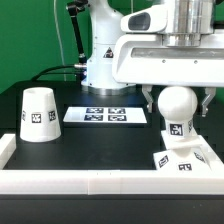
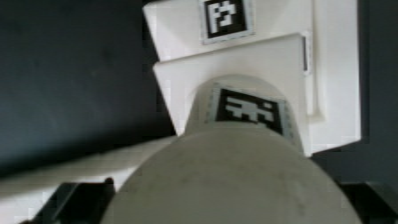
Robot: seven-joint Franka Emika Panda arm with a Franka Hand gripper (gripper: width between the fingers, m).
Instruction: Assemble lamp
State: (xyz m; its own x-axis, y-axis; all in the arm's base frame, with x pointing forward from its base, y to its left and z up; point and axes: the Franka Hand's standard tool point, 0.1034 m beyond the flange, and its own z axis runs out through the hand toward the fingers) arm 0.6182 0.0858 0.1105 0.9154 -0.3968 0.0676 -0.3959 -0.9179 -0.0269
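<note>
My gripper [image 1: 176, 103] is shut on the white ball-shaped bulb [image 1: 176, 104], one finger on each side of the ball. The bulb's tagged neck [image 1: 177, 130] points down, just above or touching the flat square base [image 1: 185, 160] at the exterior view's right, against the white front rail. In the wrist view the bulb [image 2: 228, 175] fills the frame between my dark fingers [image 2: 71, 195], its tagged neck over the base [image 2: 222, 45]. The tapered cone shade [image 1: 38, 113] stands upright on the table at the exterior view's left, apart from the gripper.
The marker board [image 1: 106, 115] lies flat on the black table between the shade and the base. A white rail [image 1: 100, 182] runs along the front edge and the left corner. The arm's white body [image 1: 105, 50] stands behind the marker board.
</note>
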